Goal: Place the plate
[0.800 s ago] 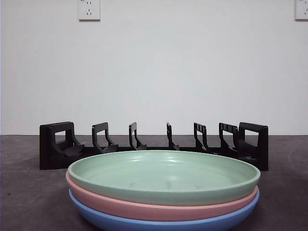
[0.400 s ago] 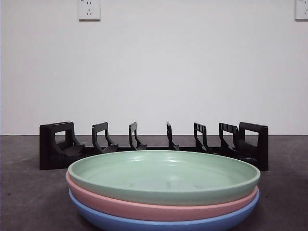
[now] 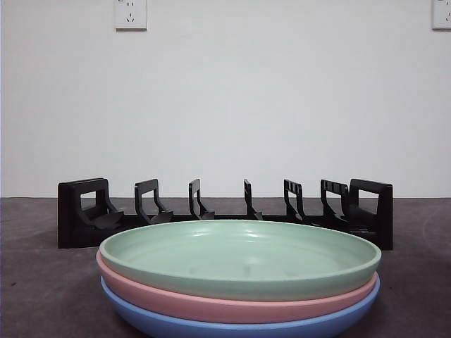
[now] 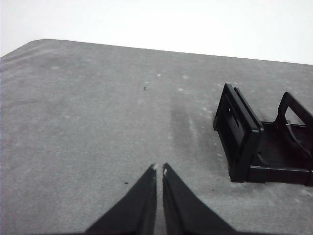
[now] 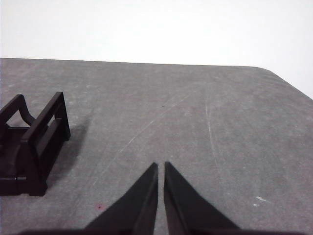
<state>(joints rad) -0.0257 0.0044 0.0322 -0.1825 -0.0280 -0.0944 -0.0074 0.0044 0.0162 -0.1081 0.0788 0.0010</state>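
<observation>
Three plates are stacked near the front of the table: a green plate [image 3: 239, 257] on top, a pink plate [image 3: 211, 303] under it and a blue plate [image 3: 232, 327] at the bottom. Behind them stands a black slotted rack [image 3: 225, 211], with no plate in it. Neither arm shows in the front view. My left gripper [image 4: 159, 169] is shut over bare table, with one end of the rack [image 4: 244, 132] off to one side. Likewise shut and holding nothing, my right gripper [image 5: 161, 165] hovers over bare table near the rack's other end [image 5: 41, 142].
The table top [image 3: 42, 296] is dark grey and meets a white wall behind the rack. Two wall sockets [image 3: 130, 13] sit high on the wall.
</observation>
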